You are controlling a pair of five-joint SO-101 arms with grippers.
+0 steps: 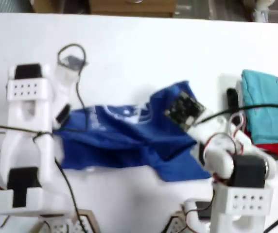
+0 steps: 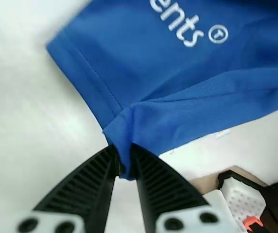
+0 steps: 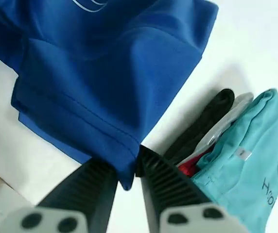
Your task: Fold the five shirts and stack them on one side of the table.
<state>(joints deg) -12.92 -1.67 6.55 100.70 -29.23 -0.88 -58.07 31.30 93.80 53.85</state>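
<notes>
A blue shirt [image 1: 124, 138] with white print lies crumpled across the middle of the white table [image 1: 139, 53]. In the left wrist view my left gripper [image 2: 124, 167] is shut on a folded corner of the blue shirt [image 2: 187, 87] at its hem. My right gripper [image 3: 129, 174] is shut on the opposite edge of the blue shirt [image 3: 110, 82]. In the high view the left arm [image 1: 27, 131] stands at the shirt's left end and the right arm [image 1: 226, 160] at its right end. A stack of folded shirts [image 1: 270, 111], teal on top over red, sits at the right side.
The stack [image 3: 236, 150] shows black, grey, red and teal layers close beside the right gripper. Cables [image 1: 76, 87] run over the table near the left arm. Base blocks [image 1: 71, 223] sit at the front edge. The far half of the table is bare.
</notes>
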